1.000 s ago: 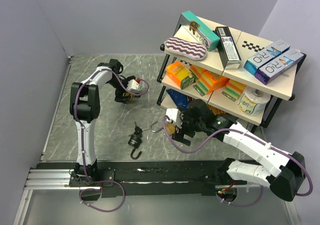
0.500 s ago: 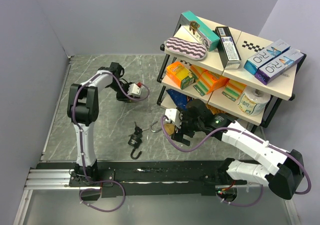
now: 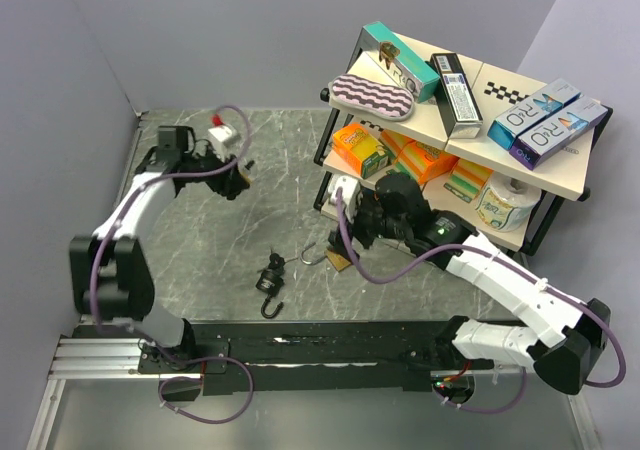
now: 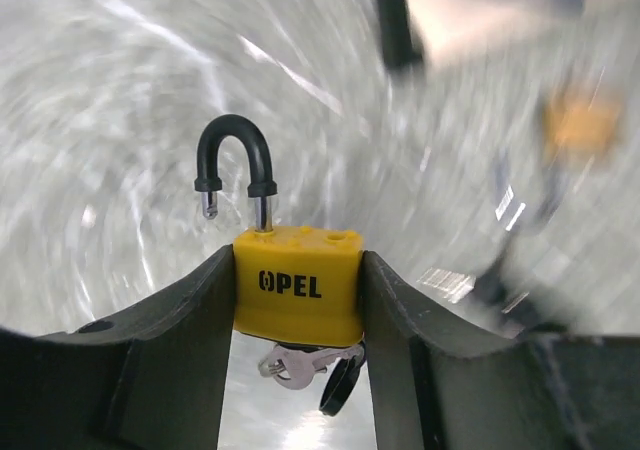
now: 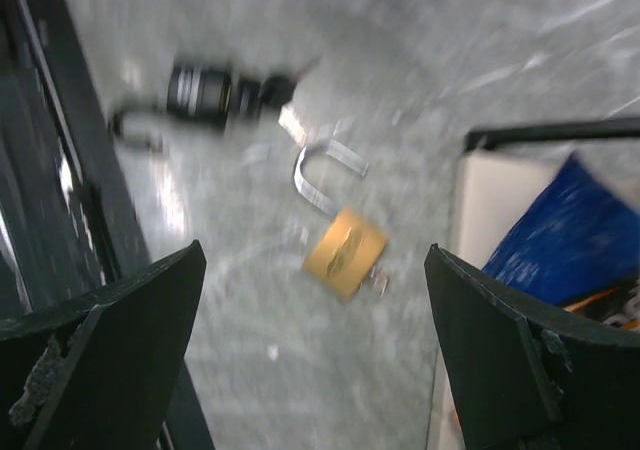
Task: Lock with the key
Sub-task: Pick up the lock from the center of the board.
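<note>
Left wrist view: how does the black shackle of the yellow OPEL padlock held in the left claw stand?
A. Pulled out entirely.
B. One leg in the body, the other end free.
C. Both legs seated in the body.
B: the yellow OPEL padlock, gripped by the left claw, shows its black shackle with one leg in the body and the other tip hanging free.

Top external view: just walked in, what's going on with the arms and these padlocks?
The left gripper is shut on a yellow padlock, held off the table with its shackle open and keys showing under its body. The right gripper is open and empty above a brass padlock that lies on the table, its shackle open too. A black padlock lies nearby, untouched. Neither the yellow nor the brass one is locked yet.
</note>
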Available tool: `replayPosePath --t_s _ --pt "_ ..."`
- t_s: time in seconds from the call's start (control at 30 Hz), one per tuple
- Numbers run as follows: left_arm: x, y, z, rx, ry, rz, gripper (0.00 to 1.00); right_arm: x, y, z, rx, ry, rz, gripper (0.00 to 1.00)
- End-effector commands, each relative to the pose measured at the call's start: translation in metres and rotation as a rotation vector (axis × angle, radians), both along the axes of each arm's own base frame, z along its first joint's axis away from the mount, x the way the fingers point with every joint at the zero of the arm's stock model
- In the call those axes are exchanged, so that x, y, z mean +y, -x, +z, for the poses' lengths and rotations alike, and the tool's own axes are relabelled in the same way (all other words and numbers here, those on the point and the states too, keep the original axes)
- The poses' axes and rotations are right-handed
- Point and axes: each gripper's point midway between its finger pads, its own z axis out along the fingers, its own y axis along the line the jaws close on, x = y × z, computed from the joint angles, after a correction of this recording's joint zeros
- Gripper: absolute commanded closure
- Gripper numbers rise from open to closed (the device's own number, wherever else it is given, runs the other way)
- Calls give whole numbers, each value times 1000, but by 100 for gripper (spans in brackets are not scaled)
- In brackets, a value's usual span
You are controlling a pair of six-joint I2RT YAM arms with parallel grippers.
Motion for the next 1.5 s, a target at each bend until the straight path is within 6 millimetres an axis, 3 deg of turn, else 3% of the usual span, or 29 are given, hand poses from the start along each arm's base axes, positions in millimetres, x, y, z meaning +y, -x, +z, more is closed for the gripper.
replayPosePath --t_s 0.0,0.07,0.2,0.27,0.3,0.37,0.4,0.47,0.6,0.67,0.8,0.93,1.17,1.47 --pt "4 -13 100 68 389 453 99 27 -32 80 -70 -258 -145 1" --pt "12 -6 129 69 479 581 99 34 -42 97 -65 -318 -192 1" --pt "45 -3 162 47 621 889 99 50 -64 130 -72 -443 -262 1" --pt "51 6 181 58 729 972 99 59 -77 128 -23 -475 -323 1" --pt "61 7 182 48 760 1045 99 62 -81 138 -10 -503 -337 1" --pt "66 18 194 88 878 1115 99 77 -89 132 68 -511 -362 1" --pt "67 22 193 108 908 1140 99 83 -92 146 77 -542 -357 1" --pt "71 30 201 148 1007 1189 99 98 -96 146 139 -573 -351 1" --pt "73 38 202 224 1120 1245 99 125 -97 170 200 -687 -296 1" --pt "68 41 200 298 1165 1256 99 138 -98 168 214 -693 -285 1" --pt "57 47 178 475 1177 1295 99 162 -89 180 187 -709 -241 1" --pt "59 53 170 524 1214 1335 99 182 -86 171 182 -667 -238 1" --pt "51 51 178 582 1248 1306 99 204 -92 155 81 -603 -338 2" --pt "44 48 184 615 1275 1262 99 228 -104 151 0 -637 -398 7"
